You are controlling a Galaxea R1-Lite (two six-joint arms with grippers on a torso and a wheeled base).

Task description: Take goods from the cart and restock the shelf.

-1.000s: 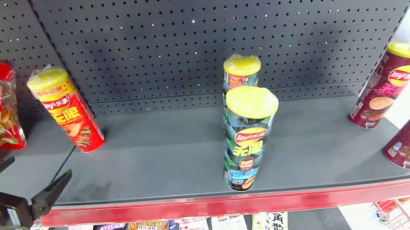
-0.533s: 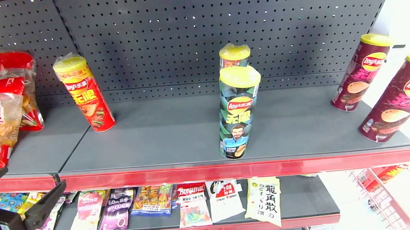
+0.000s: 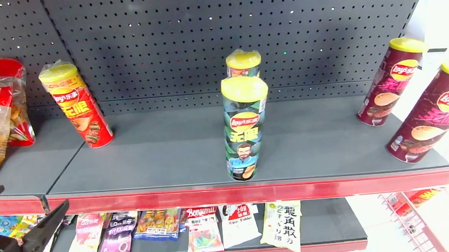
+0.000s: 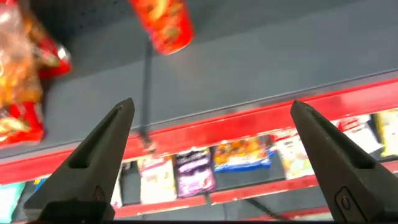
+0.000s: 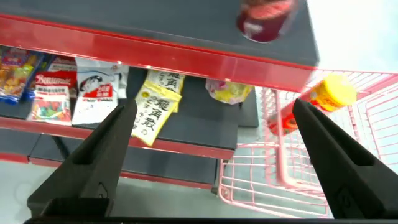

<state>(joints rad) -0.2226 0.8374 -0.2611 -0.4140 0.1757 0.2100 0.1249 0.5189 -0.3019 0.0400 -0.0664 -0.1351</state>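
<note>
Shelf [image 3: 172, 160]: I see a grey board with a red front lip and a pegboard back.
Cart [image 5: 373, 124]: pink wire, standing below the shelf's right end.
Left tool [image 4: 211, 106]: fingers spread wide with nothing between them. It is in front of the red lip, near the shelf's left end.
Right tool [image 5: 214, 102]: spread wide and empty, facing the lower shelf and the cart.
Cart can [image 5: 314, 102]: a red tube with a yellow lid, lying tilted inside the cart. It is beyond the right tool, apart from its fingers.
Green can [image 3: 244, 132]: upright at mid-shelf near the front edge, with a second can just behind it.
Red can [image 3: 76, 107]: upright on the shelf, at the left.
</note>
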